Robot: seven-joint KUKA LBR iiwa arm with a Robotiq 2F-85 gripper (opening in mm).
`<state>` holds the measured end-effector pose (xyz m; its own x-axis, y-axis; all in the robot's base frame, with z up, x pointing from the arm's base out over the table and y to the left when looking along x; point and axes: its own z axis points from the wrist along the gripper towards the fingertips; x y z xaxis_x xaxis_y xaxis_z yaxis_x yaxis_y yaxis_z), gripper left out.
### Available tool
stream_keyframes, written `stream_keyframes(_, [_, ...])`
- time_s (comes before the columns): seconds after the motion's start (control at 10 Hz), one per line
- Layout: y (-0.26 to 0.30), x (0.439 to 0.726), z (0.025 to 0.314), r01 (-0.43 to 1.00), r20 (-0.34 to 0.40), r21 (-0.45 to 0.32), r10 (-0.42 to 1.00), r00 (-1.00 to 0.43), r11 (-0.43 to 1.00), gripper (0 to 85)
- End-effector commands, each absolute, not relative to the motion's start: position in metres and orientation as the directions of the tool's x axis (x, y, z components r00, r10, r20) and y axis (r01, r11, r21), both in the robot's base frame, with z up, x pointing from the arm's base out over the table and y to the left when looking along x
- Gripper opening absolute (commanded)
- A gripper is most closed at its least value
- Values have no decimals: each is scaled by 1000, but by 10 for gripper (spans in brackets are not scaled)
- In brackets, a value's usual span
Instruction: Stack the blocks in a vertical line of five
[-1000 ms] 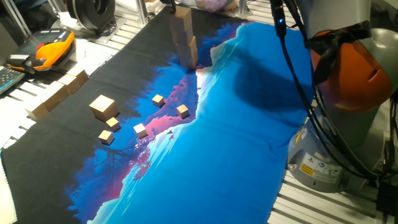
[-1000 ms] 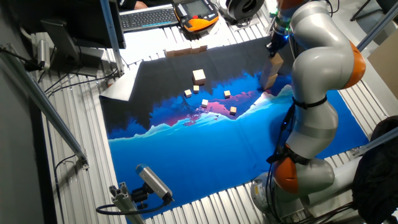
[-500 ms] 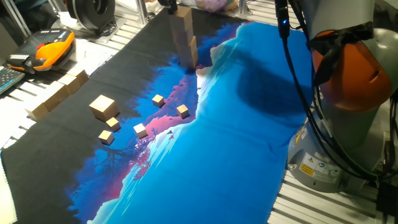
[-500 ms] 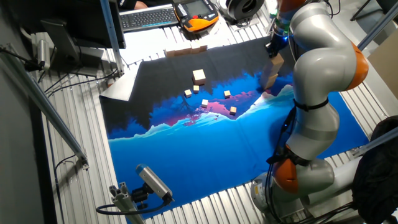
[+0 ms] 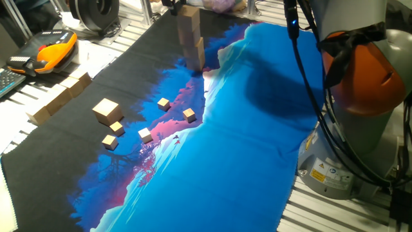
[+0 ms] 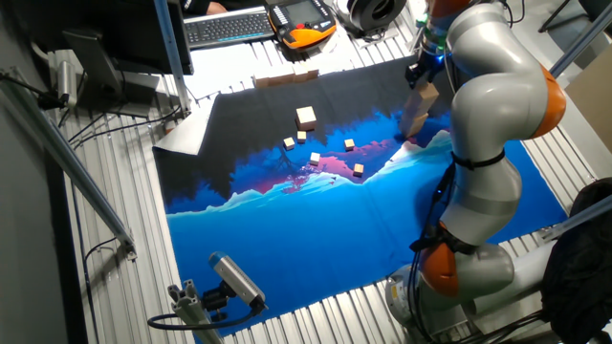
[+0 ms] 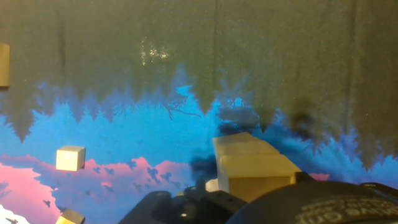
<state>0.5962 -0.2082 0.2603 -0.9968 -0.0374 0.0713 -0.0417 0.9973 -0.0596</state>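
Observation:
A leaning stack of light-tan blocks [image 5: 192,40] stands at the far edge of the cloth; it also shows in the other fixed view [image 6: 417,113]. My gripper [image 5: 177,4] [image 6: 421,70] is at the stack's top block [image 5: 188,14]. In the hand view that top block [image 7: 255,173] sits just below the hand, with the stack under it; the fingertips are hidden, so I cannot tell whether they hold it. One more block [image 5: 106,109] [image 6: 306,117] lies apart on the black part of the cloth.
Several tiny cubes [image 5: 163,103] [image 5: 188,115] [image 5: 145,135] lie scattered between the loose block and the stack. A row of wooden blocks lies at the cloth's left edge. An orange pendant [image 5: 55,50] and a keyboard [image 6: 229,26] sit beyond the cloth.

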Motion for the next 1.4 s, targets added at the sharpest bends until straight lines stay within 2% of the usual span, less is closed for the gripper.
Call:
stream_keyframes(0.0, [-208, 596, 261, -42, 69, -60, -38, -997, 997, 680])
stream_keyframes(0.5, [-206, 596, 261, -28, 76, -62, -23, -997, 998, 680])
stream_keyframes(0.7, [-206, 596, 261, -19, 101, -32, -15, -995, 999, 680])
stream_keyframes(1.2, [-206, 596, 261, 19, 83, -34, 22, -996, 999, 680])
stream_keyframes(1.3, [-212, 590, 271, 19, 83, -34, 22, -996, 999, 680])
